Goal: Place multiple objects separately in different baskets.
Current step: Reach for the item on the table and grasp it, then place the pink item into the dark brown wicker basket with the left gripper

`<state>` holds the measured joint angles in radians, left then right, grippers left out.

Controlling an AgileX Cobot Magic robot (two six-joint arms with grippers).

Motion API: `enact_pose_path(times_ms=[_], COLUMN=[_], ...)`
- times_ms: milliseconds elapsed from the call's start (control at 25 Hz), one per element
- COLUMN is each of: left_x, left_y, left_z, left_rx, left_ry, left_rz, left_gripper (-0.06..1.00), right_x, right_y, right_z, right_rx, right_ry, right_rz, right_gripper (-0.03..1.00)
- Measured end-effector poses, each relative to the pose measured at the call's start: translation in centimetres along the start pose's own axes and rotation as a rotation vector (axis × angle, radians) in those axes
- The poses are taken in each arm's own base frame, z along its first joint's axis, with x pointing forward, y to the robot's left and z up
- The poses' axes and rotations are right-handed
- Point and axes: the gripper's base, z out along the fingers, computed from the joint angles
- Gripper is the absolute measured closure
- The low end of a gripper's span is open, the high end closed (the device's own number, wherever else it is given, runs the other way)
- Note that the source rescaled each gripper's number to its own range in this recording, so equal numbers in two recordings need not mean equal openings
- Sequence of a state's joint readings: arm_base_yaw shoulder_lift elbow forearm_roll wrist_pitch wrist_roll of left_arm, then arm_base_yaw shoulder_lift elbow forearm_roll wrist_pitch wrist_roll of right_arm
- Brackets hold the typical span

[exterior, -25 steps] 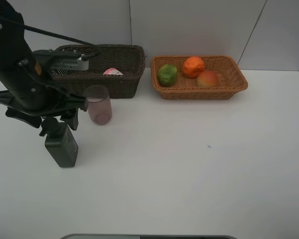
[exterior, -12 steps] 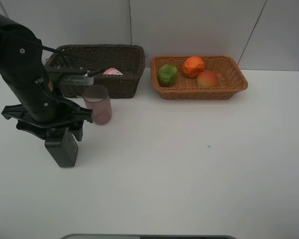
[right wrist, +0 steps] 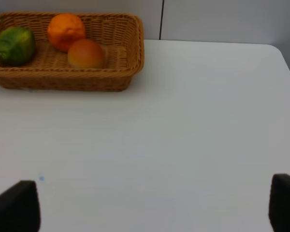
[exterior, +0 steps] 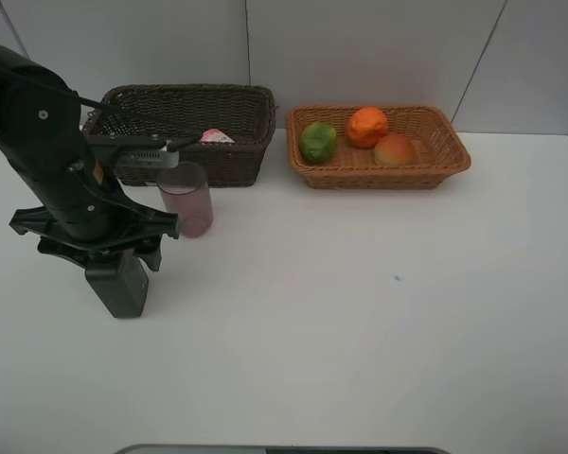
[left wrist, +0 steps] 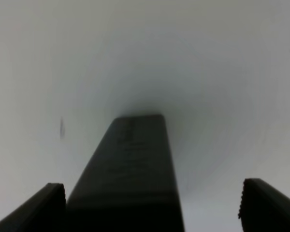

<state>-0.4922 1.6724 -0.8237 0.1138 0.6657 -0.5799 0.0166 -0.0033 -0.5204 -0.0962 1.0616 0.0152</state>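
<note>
Dark plastic at the left of the overhead frame: we see the dark pump bottle (exterior: 120, 288) on the white table (exterior: 360, 322). The left gripper (exterior: 109, 253) hangs over it, jaws spread wide either side, not clamped. Just right stands the pink cup (exterior: 186, 200), before the dark brown basket (exterior: 227, 113) holding a small pink-and-white item. Upper right, the tan basket (exterior: 450, 151) carries the green fruit (exterior: 317, 141), orange (exterior: 367, 126) and mango (exterior: 395, 149). The right gripper (right wrist: 150, 205) gapes wide, empty.
</note>
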Motion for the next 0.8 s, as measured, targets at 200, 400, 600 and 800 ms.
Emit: enact_pose_path(times_ms=[200,400,600,800], left_x=[-0.03,-0.02,-0.02,-0.02], left_y=[0.11,0.10,0.09,0.09], left_z=[0.00,0.00,0.00,0.00], left_rx=[-0.012,-0.011,-0.010,-0.010], left_ry=[-0.003,-0.003,-0.002,-0.002], left_rz=[-0.009,-0.015,-0.019,-0.019], left_gripper=[0.42,0.47,0.47,0.47], right_x=[0.00,0.00,0.00,0.00], right_y=[0.00,0.00,0.00,0.00], right_z=[0.00,0.00,0.00,0.00], right_rx=[0.000,0.000,0.000,0.000], right_ry=[0.000,0.000,0.000,0.000], right_rz=[0.000,0.000,0.000,0.000], right_gripper=[-0.03,-0.03,-0.03,-0.03])
